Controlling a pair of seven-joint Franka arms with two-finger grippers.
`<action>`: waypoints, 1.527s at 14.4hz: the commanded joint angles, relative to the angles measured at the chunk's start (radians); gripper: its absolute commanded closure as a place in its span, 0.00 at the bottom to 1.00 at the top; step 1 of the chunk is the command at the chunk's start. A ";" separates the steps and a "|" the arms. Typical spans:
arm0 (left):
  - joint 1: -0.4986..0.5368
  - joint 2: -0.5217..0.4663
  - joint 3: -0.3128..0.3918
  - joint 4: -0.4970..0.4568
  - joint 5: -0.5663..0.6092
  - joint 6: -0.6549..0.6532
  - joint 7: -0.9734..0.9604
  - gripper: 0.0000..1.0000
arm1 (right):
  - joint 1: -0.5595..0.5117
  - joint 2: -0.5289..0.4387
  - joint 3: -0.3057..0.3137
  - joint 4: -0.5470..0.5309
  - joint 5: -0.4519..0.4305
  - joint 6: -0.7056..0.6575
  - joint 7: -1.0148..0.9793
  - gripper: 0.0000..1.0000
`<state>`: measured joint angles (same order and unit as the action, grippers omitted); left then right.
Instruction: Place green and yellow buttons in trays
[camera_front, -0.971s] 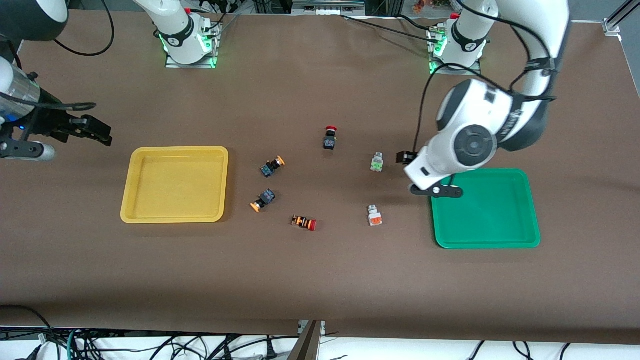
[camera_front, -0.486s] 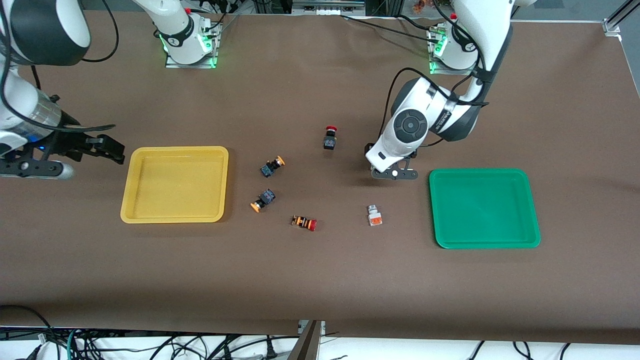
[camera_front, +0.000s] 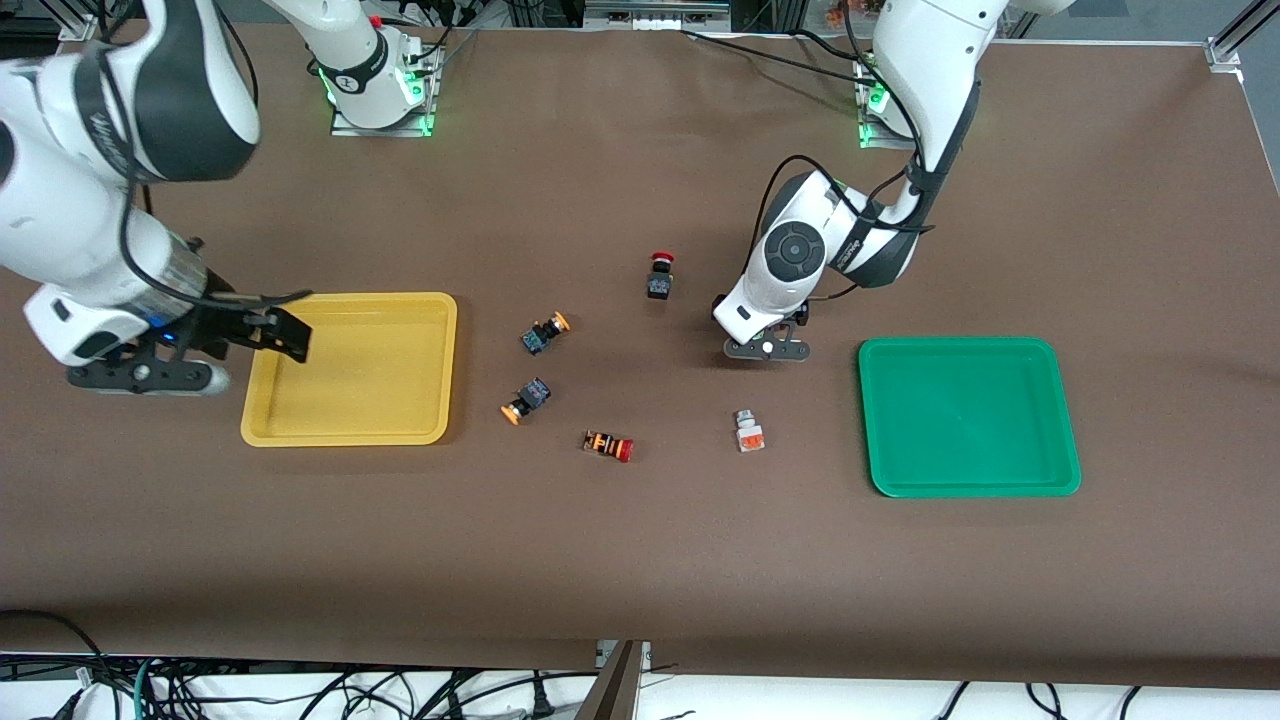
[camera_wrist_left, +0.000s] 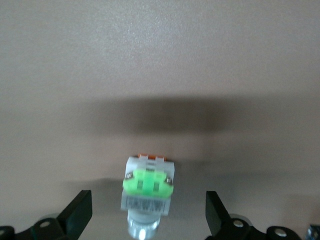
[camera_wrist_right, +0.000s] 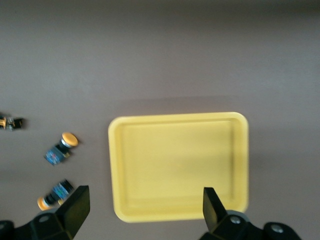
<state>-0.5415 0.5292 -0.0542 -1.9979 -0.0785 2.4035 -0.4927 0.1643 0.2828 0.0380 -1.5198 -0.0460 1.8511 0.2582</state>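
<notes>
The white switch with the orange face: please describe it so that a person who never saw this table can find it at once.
Start at the green tray toward the left arm's end of the table. Beside it, toward the table's middle, the white switch with the orange face lies alone on the brown table. Unlike the black yellow-capped buttons near the yellow tray, its body is white.

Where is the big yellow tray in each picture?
Front view: the yellow tray lies on the table toward the right arm's end, with the right gripper over its edge.
Right wrist view: the tray fills the middle, seen between that gripper's open fingers.
Left wrist view: not in it.
Shared landmark: the two yellow-capped buttons beside the tray, which also show in the right wrist view.
</notes>
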 joint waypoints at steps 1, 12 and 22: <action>-0.014 0.006 0.014 0.002 0.017 0.026 0.000 0.31 | 0.067 0.077 -0.003 0.004 -0.012 0.080 0.122 0.00; 0.095 -0.093 0.030 0.166 0.020 -0.370 0.144 0.97 | 0.280 0.321 -0.004 0.010 -0.127 0.330 0.755 0.00; 0.446 0.021 0.028 0.306 0.278 -0.312 0.652 0.94 | 0.316 0.495 -0.004 0.006 -0.121 0.572 1.108 0.01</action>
<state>-0.1406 0.4759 -0.0125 -1.7107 0.1683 2.0034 0.0713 0.4629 0.7365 0.0382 -1.5244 -0.1600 2.3787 1.3103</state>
